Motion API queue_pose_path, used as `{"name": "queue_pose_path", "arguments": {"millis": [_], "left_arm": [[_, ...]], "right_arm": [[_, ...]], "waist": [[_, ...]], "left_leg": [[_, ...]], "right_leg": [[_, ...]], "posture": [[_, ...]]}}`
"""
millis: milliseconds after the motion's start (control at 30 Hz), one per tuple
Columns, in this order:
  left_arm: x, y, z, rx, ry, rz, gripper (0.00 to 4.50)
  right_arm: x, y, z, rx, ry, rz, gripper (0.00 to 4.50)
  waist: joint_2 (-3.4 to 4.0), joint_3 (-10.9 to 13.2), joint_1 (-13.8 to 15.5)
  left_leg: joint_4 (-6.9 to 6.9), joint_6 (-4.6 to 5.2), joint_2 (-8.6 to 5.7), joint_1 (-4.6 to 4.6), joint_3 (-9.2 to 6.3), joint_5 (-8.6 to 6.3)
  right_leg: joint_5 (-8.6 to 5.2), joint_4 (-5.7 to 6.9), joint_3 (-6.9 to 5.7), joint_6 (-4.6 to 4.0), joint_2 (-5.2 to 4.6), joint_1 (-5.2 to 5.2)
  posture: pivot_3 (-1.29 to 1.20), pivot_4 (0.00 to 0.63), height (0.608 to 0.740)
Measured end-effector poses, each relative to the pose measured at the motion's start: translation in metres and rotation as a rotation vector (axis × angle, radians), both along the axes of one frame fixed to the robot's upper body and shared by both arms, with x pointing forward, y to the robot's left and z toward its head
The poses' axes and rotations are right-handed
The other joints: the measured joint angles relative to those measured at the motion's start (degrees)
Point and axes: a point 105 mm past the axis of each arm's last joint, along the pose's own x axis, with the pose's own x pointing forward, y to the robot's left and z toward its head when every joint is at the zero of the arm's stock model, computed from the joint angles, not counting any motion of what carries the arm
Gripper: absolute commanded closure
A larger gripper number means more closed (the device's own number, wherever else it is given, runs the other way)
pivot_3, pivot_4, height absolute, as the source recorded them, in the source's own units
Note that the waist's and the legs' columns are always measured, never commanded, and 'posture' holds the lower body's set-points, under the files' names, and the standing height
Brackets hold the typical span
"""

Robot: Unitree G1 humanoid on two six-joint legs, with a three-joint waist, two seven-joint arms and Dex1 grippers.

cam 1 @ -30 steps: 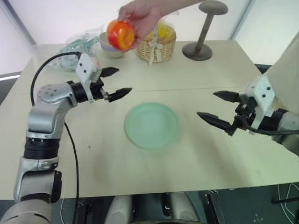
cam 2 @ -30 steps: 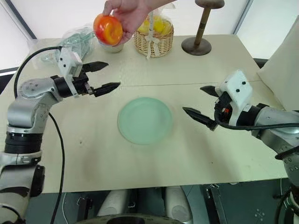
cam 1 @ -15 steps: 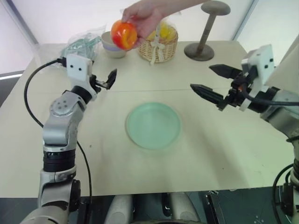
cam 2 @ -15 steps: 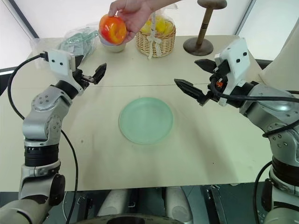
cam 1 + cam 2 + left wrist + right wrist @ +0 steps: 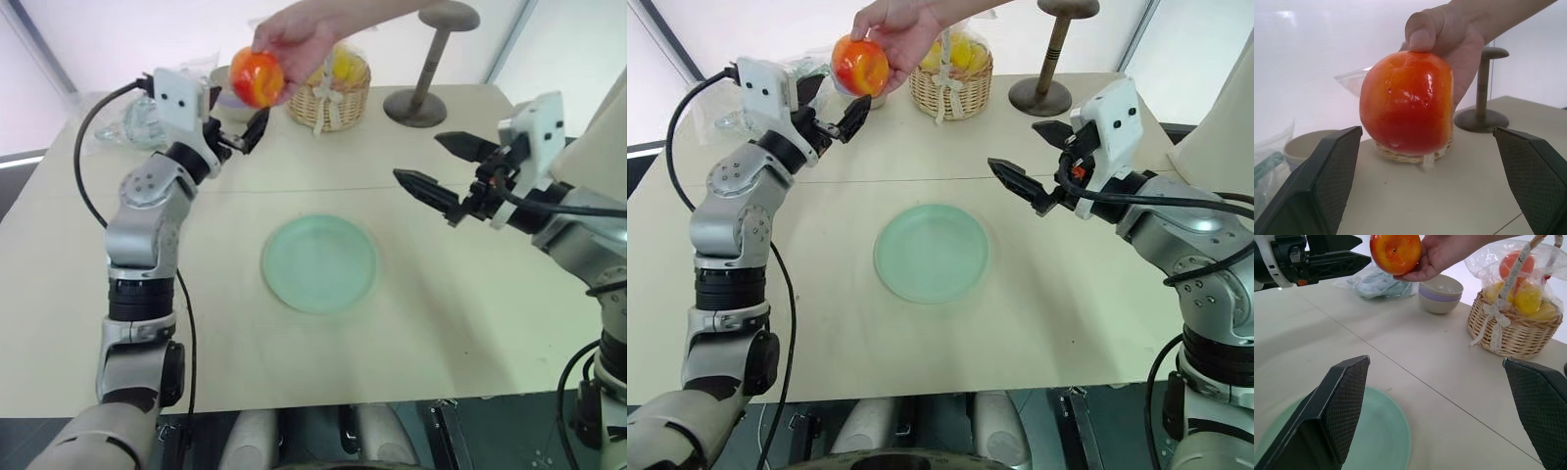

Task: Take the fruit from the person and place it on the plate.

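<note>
While its two black fingers stand spread wide and empty, the left pincer [image 5: 838, 117] sits just beside the fruit [image 5: 860, 66], a little below it and not touching. In the left wrist view the fruit [image 5: 1406, 102] hangs between and beyond the fingertips, pinched from above by the person's hand [image 5: 299, 39]. The right pincer [image 5: 446, 178] is also open and empty, well apart from the fruit, over the bench [image 5: 470, 323] to the right of the plate [image 5: 319, 263].

The handover looks not yet made. The risk is judged to lie in the closing: the fruit is glossy and round, so a grip set too low could squeeze it out upward, and fingers closing high could nip the person's thumb. If the hand lets go early, the fruit would likely drop near the small bowl [image 5: 1440, 293] and wicker basket [image 5: 329, 93], far from the plate.
</note>
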Motion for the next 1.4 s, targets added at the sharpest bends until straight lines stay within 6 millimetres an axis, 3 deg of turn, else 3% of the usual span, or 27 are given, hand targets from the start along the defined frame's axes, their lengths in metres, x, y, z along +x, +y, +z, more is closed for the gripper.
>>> {"name": "queue_pose_path", "arguments": {"millis": [200, 733, 1400], "left_arm": [[0.006, -0.002, 0.01, -0.015, -0.024, -0.007, 0.0], [0.02, 0.007, 0.011, -0.031, -0.037, 0.018, 0.0], [0.043, -0.005, 0.01, -0.042, -0.003, -0.044, 0.0]], "right_arm": [[-0.001, 0.001, -0.001, -0.005, -0.001, -0.004, 0.05], [-0.003, -0.004, 0.001, -0.021, -0.002, -0.019, 0.05], [-0.008, -0.006, 0.0, -0.019, -0.008, -0.039, 0.05]], "waist": [[0.0, 0.0, 0.0], [0.0, 0.0, 0.0], [0.0, 0.0, 0.0]], "left_leg": [[-0.01, 0.0, 0.0, 0.0, 0.0, 0.0], [-0.01, 0.0, 0.0, -0.01, 0.0, 0.0], [-0.01, 0.0, 0.0, -0.03, 0.0, 0.0]], "right_leg": [[0.0, -0.02, 0.0, 0.0, 0.01, 0.0], [0.0, -0.02, 0.0, 0.0, 0.0, 0.0], [0.0, -0.03, -0.02, 0.0, 0.01, -0.01]], "posture": [[0.0, 0.15, 0.74], [0.0, 0.15, 0.74], [0.0, 0.15, 0.74]]}}
